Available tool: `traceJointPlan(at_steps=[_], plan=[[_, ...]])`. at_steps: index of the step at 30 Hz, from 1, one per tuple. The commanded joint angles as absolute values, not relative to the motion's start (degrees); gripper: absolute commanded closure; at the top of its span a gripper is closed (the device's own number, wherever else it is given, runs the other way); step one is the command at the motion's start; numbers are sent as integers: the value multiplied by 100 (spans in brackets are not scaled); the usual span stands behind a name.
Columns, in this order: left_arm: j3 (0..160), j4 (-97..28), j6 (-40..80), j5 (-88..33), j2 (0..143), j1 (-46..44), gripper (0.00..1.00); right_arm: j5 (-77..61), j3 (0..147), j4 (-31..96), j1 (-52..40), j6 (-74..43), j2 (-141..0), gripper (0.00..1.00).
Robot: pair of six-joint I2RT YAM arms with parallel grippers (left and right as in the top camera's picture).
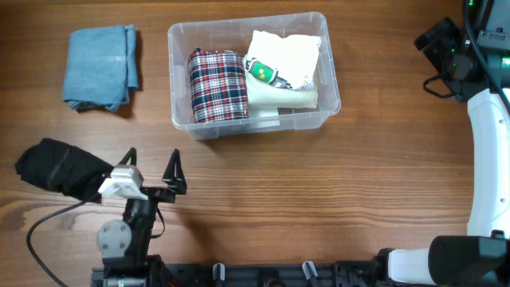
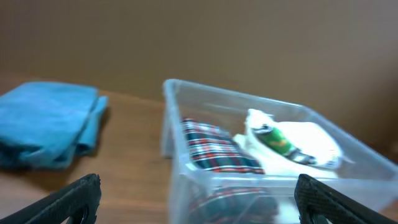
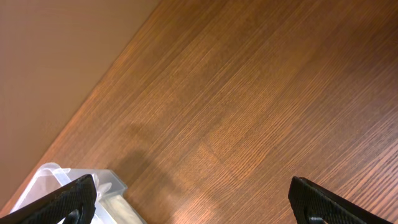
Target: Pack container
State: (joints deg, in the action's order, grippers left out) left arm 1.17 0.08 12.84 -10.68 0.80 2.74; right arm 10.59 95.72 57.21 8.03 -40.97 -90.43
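The clear plastic container (image 1: pixel 182 36) stands at the table's middle back. It holds a red plaid folded garment (image 1: pixel 217 85) on the left and a white garment with a green print (image 1: pixel 283 64) on the right. A folded blue garment (image 1: pixel 101 67) lies on the table to its left. My left gripper (image 1: pixel 151 163) is open and empty near the front left, in front of the container (image 2: pixel 186 99). The left wrist view also shows the plaid garment (image 2: pixel 217 152), the white garment (image 2: pixel 305 143) and the blue garment (image 2: pixel 46 124). My right gripper (image 3: pixel 193 199) is open and empty over bare wood, the container corner (image 3: pixel 46 177) at its left.
The right arm (image 1: pixel 486 143) runs along the right edge of the table, its black head at the back right corner. A black folded garment lies on the table at the front left. The robot base (image 1: pixel 239 275) lines the front edge.
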Motion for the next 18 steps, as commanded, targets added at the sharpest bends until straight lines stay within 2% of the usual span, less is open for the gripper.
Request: traceJointPlan(at_steps=[1,4,13,16,18], plan=[[843,-294,1549,-1581,244,307,0,1157,9553,5728,790,-4202,-9052,0],[1605,-845,1544,-1553,735,355,0,1157,9553,5728,790,-4204,-9052,0],[5579,-4386,1135,-1772,4294,591,0,1157,9553,5728,790,-4204,-9052,0],[6163,-4606,1135,-2816,4838,591,0,1157,9553,5728,790,-4202,-9052,0],[6173,-4528,1142,-3068,4987,591,0,1157,9553,5728,790,-4204,-9052,0]])
